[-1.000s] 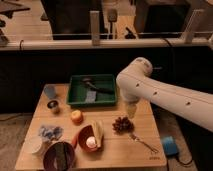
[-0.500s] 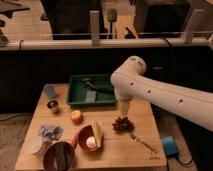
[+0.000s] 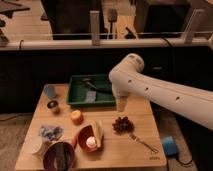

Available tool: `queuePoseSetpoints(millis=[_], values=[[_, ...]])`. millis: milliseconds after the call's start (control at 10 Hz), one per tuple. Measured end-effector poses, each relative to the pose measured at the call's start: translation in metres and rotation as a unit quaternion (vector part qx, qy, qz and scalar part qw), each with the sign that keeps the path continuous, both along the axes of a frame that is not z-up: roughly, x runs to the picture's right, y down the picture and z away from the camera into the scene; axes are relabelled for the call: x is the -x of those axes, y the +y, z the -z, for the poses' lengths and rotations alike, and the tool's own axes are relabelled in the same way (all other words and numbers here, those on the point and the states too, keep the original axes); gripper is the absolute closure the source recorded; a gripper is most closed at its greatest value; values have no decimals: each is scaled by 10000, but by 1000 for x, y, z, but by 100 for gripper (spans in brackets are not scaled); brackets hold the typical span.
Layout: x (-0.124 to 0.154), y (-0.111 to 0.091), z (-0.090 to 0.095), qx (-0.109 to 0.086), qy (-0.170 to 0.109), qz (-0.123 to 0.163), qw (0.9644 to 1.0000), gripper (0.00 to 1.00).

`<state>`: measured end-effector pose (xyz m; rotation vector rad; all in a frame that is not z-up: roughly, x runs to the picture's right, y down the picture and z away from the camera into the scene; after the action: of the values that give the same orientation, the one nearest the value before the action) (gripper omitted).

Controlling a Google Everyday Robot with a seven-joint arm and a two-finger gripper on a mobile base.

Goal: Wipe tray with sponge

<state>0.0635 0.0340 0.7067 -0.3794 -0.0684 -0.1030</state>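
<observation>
Warm light falls on the wooden table point(image 3: 116, 156); behind it lies gloom. The gripper point(image 3: 121, 105), above the table's far edge, shows pale.

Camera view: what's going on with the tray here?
The robot's white arm reaches in from the right. Its gripper hangs over the wooden table, just past the right front corner of the green tray. Whether it holds anything can't be made out. A flat grey pad and a dark tool lie in the tray. A blue block sits off the table's right edge.
</observation>
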Motion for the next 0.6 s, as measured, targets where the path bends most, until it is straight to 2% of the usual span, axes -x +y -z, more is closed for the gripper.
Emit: queuePoseSetpoints(millis=[100, 300, 500, 600], values=[[1, -3, -1, -25, -17, -47, 10000, 23], [7, -7, -4, -57, -56, -128, 9999, 21], [13, -10, -7, -91, -81, -197, 9997, 28], [17, -12, -9, -103, -101, -221, 9997, 28]])
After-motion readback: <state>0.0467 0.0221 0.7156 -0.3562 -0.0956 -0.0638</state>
